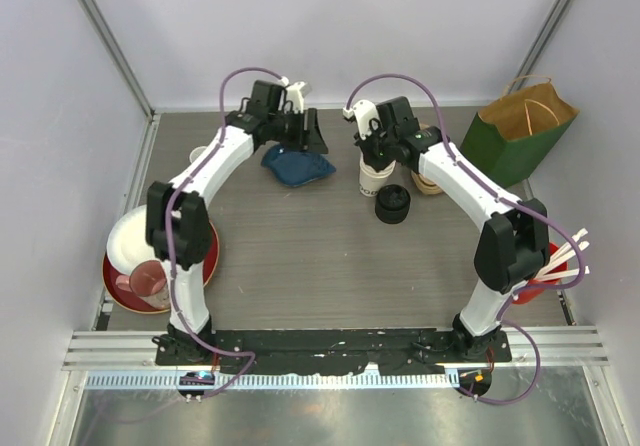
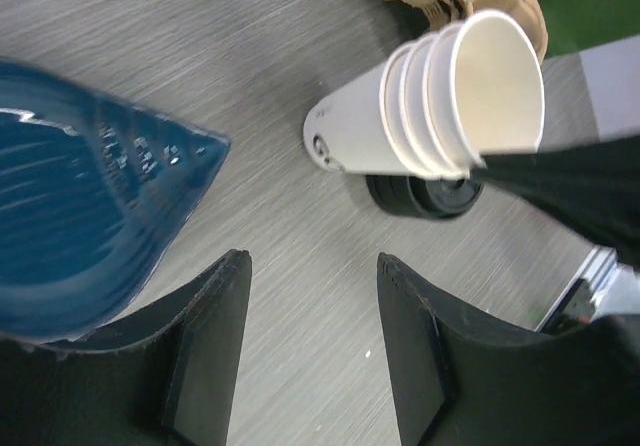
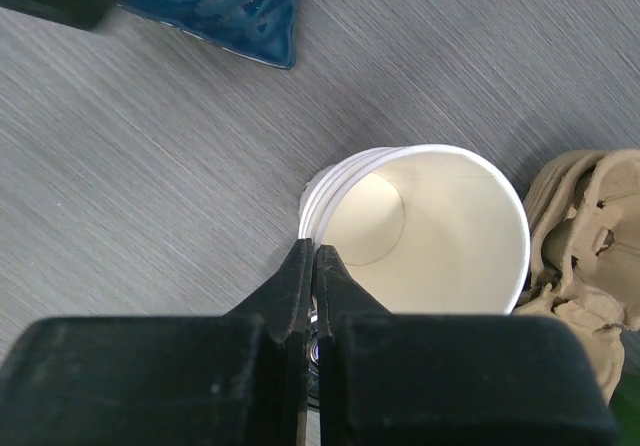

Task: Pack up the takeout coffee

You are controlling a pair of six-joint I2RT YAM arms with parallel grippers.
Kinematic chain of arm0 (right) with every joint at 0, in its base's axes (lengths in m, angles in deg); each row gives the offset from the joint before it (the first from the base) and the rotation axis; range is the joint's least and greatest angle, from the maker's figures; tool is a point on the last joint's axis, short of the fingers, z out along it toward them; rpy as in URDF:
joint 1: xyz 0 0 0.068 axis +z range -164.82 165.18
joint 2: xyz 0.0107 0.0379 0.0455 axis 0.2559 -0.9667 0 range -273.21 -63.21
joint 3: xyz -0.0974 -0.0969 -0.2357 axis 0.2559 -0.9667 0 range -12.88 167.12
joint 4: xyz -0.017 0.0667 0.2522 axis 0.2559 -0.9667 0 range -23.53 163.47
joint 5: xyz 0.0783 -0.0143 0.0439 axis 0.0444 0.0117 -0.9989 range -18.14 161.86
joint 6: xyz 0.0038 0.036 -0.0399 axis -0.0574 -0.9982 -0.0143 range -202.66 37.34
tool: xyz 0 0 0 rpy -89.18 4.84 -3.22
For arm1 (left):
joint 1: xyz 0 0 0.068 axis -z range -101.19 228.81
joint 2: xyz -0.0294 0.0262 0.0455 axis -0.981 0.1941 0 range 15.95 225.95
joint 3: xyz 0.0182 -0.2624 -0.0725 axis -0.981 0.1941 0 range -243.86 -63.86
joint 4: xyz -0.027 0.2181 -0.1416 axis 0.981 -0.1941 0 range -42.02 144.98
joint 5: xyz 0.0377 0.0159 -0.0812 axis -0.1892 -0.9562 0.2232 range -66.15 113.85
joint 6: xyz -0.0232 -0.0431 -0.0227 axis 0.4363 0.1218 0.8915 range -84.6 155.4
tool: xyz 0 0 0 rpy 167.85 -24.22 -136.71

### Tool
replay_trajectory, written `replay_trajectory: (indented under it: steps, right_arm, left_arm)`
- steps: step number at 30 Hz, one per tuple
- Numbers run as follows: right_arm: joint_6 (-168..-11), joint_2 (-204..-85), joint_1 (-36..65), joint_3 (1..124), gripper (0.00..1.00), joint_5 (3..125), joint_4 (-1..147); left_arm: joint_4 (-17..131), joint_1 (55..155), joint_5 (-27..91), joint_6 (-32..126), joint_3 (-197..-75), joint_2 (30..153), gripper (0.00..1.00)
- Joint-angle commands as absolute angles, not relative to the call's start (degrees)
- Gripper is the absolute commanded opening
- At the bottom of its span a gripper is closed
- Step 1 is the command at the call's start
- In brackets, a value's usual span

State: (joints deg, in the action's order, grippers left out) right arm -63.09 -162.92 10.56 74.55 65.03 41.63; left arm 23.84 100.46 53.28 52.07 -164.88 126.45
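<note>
We note an aluminium rail (image 1: 100,351) at the near edge, carrying both arm bases. Beyond it lies the grey wood-grain desk (image 1: 300,256), enclosed by pale walls. At near left sits a red plate (image 1: 118,284), and at near right a red cup of white straws (image 1: 545,286). Both arms reach forward and bend inward. At mid-desk, a stack of black lids (image 1: 392,204) stands just beside the stack of paper cups (image 1: 377,178), which is upright and has no lid. The right pincer (image 3: 312,256) is pressed together on the rim of the top cup. The left pincer (image 2: 310,261) hangs spread and empty beside a blue dish (image 1: 298,164). Farther right are a cardboard carrier (image 1: 428,181) and a green paper bag (image 1: 520,131).
</note>
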Motion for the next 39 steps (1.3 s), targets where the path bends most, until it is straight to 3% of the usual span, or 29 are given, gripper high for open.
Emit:
replay_trajectory:
  steps: [1, 7, 39]
  right_arm:
    - [-60.43, -158.84, 10.84, 73.95, 0.01, 61.24, 45.08]
    - [-59.55, -158.40, 10.84, 72.99, 0.01, 58.33, 44.73]
    - [-61.48, -157.00, 10.75, 74.39, 0.01, 59.47, 46.49]
  left_arm:
    - [29.31, 104.28, 56.45, 61.41, -171.70, 133.25, 0.57]
    - [30.99, 105.09, 62.78, 68.27, -178.12, 139.96, 0.58]
    - [27.56, 107.46, 60.59, 67.83, -180.85, 146.11, 0.52]
